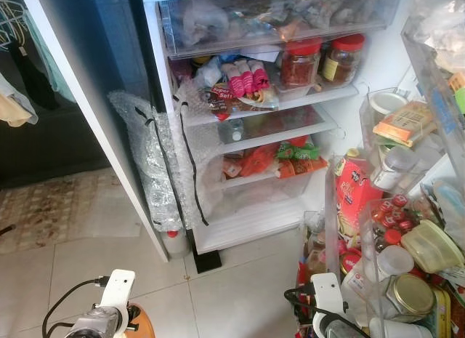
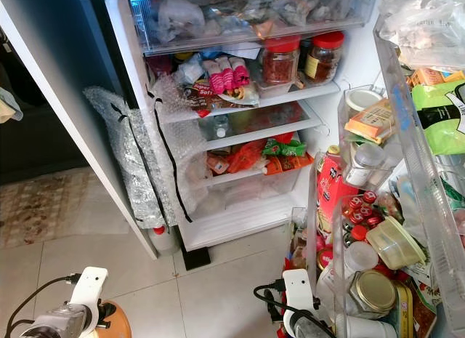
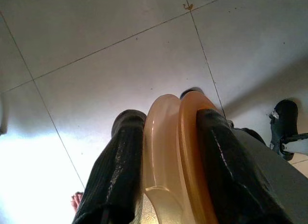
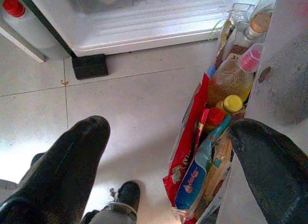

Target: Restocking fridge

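left wrist view: left gripper is clenched on a translucent orange plastic lid-like disc, held edge-on with its long axis running along the ribbed black fingers. from the head camera, the open white fridge with clear plastic shelves lies at about 1 o'clock from that gripper, above pale glossy floor tiles, so i judge the left arm must reach up and forward. right gripper is spread wide, grasping nothing, near the crowded door rack of jars and bottles.

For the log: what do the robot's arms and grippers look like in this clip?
Both arms end in silver-grey wrists with white housings and looping black cables. The left gripper has two long black fingers, one ribbed, one glossy. The right gripper has two broad, smooth black fingers.
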`<state>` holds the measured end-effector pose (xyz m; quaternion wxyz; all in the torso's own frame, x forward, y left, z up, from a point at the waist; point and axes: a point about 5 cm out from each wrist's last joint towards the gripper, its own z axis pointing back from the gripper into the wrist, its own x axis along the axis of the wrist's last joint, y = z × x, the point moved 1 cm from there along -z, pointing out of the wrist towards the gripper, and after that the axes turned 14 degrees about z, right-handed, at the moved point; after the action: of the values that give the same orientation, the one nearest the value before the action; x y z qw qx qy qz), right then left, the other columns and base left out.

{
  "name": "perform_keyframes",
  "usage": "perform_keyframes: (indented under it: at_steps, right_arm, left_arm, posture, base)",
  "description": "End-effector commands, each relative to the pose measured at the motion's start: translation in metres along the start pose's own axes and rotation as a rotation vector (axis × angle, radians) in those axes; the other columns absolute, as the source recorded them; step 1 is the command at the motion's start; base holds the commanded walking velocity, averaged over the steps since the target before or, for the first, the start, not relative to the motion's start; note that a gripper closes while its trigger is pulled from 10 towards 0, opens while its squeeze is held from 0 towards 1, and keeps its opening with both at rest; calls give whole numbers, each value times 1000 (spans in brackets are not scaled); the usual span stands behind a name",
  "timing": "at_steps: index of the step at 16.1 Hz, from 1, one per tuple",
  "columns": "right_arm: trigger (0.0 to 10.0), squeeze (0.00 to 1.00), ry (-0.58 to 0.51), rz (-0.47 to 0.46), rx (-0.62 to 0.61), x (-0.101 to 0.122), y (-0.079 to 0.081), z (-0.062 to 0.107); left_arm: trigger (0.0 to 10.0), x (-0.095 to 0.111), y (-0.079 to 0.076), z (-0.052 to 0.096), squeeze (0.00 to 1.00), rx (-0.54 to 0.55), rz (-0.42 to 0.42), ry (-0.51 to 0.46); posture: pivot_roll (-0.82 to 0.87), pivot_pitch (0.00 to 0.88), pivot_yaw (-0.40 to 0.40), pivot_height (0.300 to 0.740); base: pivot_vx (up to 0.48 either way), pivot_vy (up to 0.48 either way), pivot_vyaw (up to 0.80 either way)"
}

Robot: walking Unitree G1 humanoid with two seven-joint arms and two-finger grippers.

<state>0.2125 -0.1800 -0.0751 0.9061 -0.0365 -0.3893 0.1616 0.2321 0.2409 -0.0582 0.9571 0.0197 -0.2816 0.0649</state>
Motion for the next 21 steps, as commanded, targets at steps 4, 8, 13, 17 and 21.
perform_keyframes:
  at_steps: [4,8,13,17,21]
  right_arm:
    - [10000,0,19,-1,11,-5,3,1]
    - [10000,0,16,-23,1,-4,1,1]
    - [10000,0,10,-32,4,-2,1,0]
    - [10000,0,14,-29,7,-3,2,1]
    - [10000,0,23,-32,15,-5,5,1]
  left_arm:
    - [10000,-12,0,0,0,-8,-3,43]
    - [10000,-12,-1,0,0,-9,-2,42]
    - [10000,-11,-1,0,0,-9,2,39]
    - [10000,-11,-1,0,0,-8,3,35]
    - [10000,-6,-1,0,0,3,3,-24]
  posture:
    - [-81,97,-26,740]
    - [-80,93,-26,740]
    - [-80,89,-26,740]
    - [-80,90,-27,740]
    - [-83,92,-28,740]
  base:
    - [0,-245,225]
    - [0,-257,0]
    - [0,-258,0]
    - [0,-257,0]
    - [0,-129,0]
